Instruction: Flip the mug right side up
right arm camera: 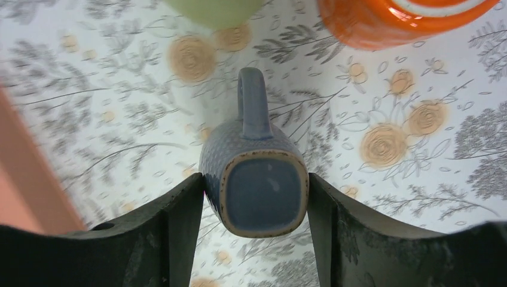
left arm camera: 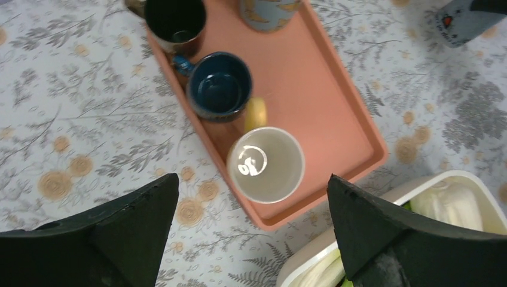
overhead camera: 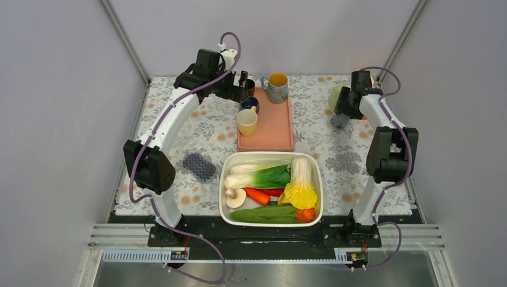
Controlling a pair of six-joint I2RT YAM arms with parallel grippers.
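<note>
the right wrist view shows the right gripper (right arm camera: 256, 179) clamping the upside-down blue mug (right arm camera: 258, 203).

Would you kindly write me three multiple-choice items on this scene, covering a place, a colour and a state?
1. Where is the upturned mug? A on the tray; B right of the tray; C stacked on another mug.
2. What colour is the tray? A green; B salmon; C white.
3. How is the left end effector? A open; B shut on a mug; C shut on a spoon.
Key: B, the top view shows it right of the tray; B, both views of it show salmon; A, its fingers stand wide apart with nothing between.
</note>
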